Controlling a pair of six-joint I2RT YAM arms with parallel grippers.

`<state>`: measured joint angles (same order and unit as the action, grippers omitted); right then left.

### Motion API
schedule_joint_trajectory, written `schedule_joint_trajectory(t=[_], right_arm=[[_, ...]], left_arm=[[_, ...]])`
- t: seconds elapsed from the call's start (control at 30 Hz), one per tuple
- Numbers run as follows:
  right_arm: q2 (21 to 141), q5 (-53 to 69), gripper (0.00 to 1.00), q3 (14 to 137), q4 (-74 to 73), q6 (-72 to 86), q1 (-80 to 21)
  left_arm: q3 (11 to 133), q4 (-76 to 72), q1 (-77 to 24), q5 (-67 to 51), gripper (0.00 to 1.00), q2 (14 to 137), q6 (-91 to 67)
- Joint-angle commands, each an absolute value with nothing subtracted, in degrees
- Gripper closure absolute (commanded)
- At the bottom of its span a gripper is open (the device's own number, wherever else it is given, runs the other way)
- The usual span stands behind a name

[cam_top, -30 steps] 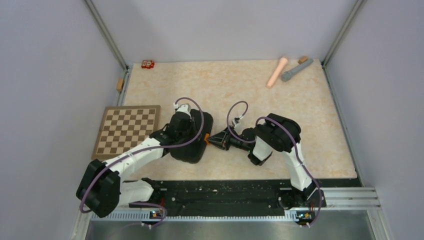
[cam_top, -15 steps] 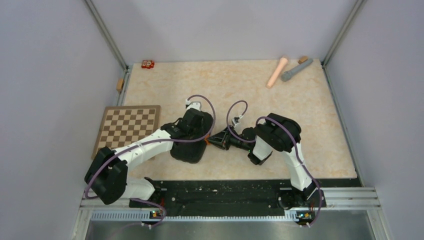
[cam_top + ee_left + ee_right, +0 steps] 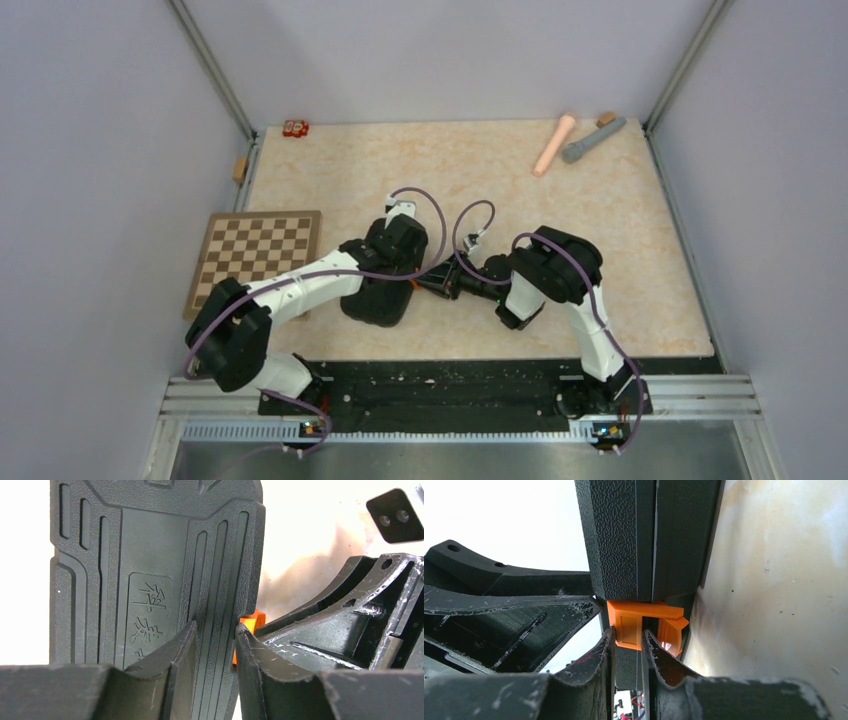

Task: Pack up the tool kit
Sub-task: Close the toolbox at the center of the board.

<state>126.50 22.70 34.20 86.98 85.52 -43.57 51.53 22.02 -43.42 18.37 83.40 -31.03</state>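
The right claw point(image 3: 628, 636) is closing narrow on the orange latch point(image 3: 644, 612). The tab is sitting between its two tips, so the part that matters is lying right at the tips with no reach left to make. Just past the latch, the black tool case point(image 3: 624, 530) is showing both halves pressed together, and the closed seam is running straight away from this claw. The pale worktop point(image 3: 774, 580) is lying on one side of the claw.

The left claw point(image 3: 216, 630) is coming at the same spot from above. Its fingers are narrowly apart and gripping nothing, and the ribbed lid is showing through the gap. Whether the tips are pressing on the lid or hanging just clear of it, I cannot tell. The latch is peeking out just beside the finger nearer the right arm, and the case's long axis is stretching away ahead of this claw.

From overhead, the case is lying between the two arms with its long axis running roughly near to far. The latch edge is facing the right arm, which makes the right claw the nearer one for fastening. In my judgement the packing is nearly done. The coming move is depending on the latch being pushed across the seam while the left claw is bracing the lid. No pliers or screwdrivers are showing, so they are presumably inside.
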Motion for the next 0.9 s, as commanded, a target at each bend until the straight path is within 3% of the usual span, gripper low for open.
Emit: schedule_joint_trajectory(t=[0.0, 0.87], right_arm=[[126.8, 22.9, 0.87, 34.9, 78.8, 81.9, -44.1], [119.6, 20.7, 0.68, 30.8, 80.2, 80.2, -43.6]], left_arm=[[50.1, 24.5, -47.1, 7.7, 0.66, 90.6, -34.0], [49.2, 24.3, -51.0, 9.6, 0.66, 95.3, -37.0]])
